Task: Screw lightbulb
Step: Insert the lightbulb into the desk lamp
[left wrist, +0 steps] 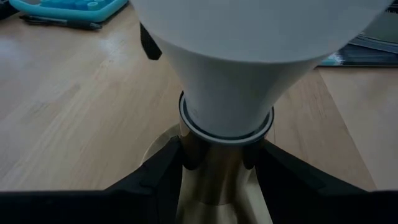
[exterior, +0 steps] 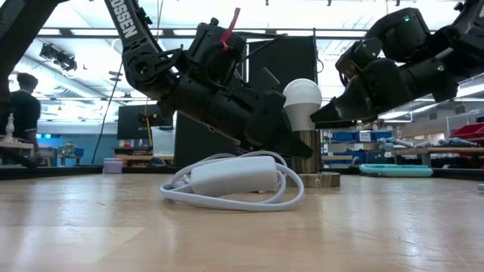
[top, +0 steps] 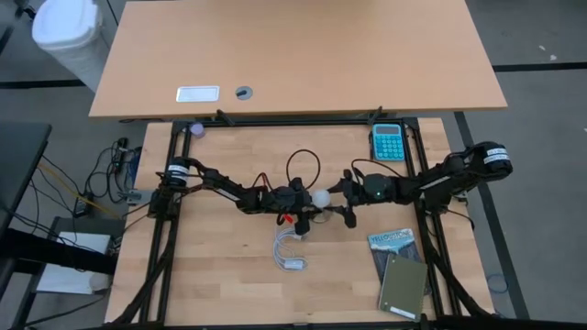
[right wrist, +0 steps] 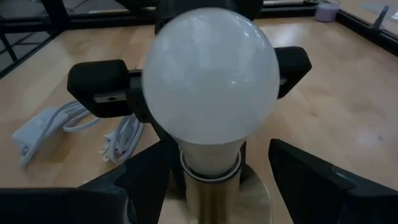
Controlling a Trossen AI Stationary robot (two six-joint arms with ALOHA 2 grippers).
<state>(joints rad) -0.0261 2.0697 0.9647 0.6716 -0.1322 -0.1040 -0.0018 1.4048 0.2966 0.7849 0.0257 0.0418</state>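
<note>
The white lightbulb point(exterior: 302, 100) stands upright with its base in a brass socket point(exterior: 305, 153) on a round foot point(exterior: 324, 180) at the table's middle. My left gripper point(top: 300, 203) comes from the table's left and is shut on the socket's stem just under the bulb point(left wrist: 249, 56). My right gripper point(top: 342, 199) comes from the right and is open. Its fingers point(right wrist: 146, 180) stand on either side of the bulb's neck point(right wrist: 210, 155) without touching it. The bulb's screw base is hidden inside the socket. My left gripper pinches the brass socket's stem point(left wrist: 217, 180) between its two fingers, right below the bulb's white collar. The fingers come slanting down from the table's left and lie across the upright stem. The socket stands upright, its foot on the table.
A coiled white cord with a switch box point(exterior: 234, 177) lies on the near side of the socket. A blue calculator point(top: 387, 142) sits at the back right, and two books point(top: 401, 273) lie at the front right. A person point(exterior: 19, 106) stands in the room beyond.
</note>
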